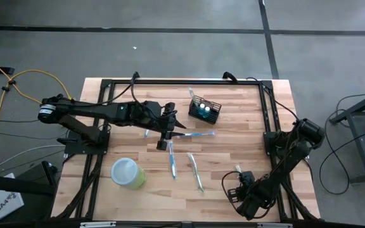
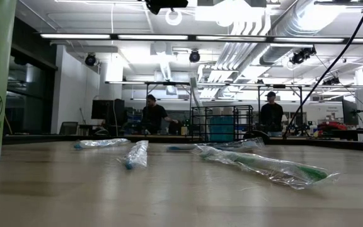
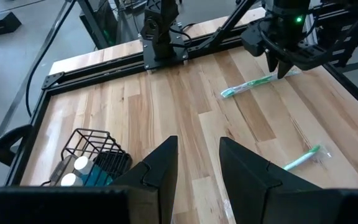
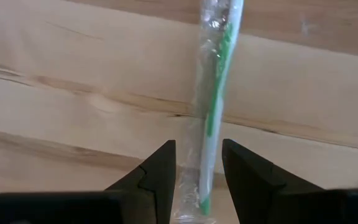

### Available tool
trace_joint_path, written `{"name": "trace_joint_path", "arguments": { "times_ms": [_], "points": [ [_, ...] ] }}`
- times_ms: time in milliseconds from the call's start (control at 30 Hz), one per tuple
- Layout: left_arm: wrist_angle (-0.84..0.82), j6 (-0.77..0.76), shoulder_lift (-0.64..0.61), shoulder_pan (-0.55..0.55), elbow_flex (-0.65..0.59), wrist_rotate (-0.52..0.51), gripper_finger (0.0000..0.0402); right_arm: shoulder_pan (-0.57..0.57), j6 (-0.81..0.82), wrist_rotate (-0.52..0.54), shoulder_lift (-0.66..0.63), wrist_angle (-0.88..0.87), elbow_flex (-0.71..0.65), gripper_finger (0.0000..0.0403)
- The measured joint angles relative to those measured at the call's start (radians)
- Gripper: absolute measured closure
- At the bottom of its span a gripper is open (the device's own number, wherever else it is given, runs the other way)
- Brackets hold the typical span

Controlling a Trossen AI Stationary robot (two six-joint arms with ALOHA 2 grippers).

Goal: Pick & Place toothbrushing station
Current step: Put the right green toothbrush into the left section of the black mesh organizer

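Observation:
The black wire-mesh basket (image 1: 204, 109) stands on its base on the table's far middle, with white-capped items inside; it also shows in the left wrist view (image 3: 92, 155) and the low view (image 2: 222, 124). My left gripper (image 1: 173, 124) hovers left of it, open and empty (image 3: 197, 168). My right gripper (image 1: 239, 182) is open at the near right. Its fingers (image 4: 160, 174) stand on either side of a wrapped green toothbrush (image 4: 215, 106) that lies flat on the wood; I cannot tell whether they touch it.
Four more wrapped toothbrushes lie flat on the table's middle (image 1: 195, 134), (image 1: 172, 163), (image 1: 196, 172). A light-green cup (image 1: 128, 173) stands at the near left. A black frame rail (image 1: 182, 82) runs along the table's far edge. People stand in the room beyond (image 2: 153, 116).

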Motion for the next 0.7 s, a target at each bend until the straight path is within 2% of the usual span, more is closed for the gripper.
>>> {"name": "trace_joint_path", "arguments": {
  "times_ms": [267, 467, 567, 700],
  "points": [
    [0.0, 0.0, 0.0, 0.0, 0.0, 0.0, 0.0288, 0.0, 0.001, -0.072, 0.064, 0.009, 0.0, 0.0281],
    [0.0, 0.0, 0.0, 0.0, 0.001, -0.001, 0.0288, 0.0, 0.0, -0.071, 0.077, 0.026, 0.003, 0.0283],
    [0.0, 0.0, 0.0, 0.0, 0.001, -0.001, 0.0288, 0.0, 0.001, -0.069, 0.077, 0.029, 0.003, 0.03],
    [0.0, 0.0, 0.0, 0.0, 0.001, -0.001, 0.0288, 0.0, -0.008, -0.07, 0.078, 0.034, 0.002, 0.0342]
  ]
}}
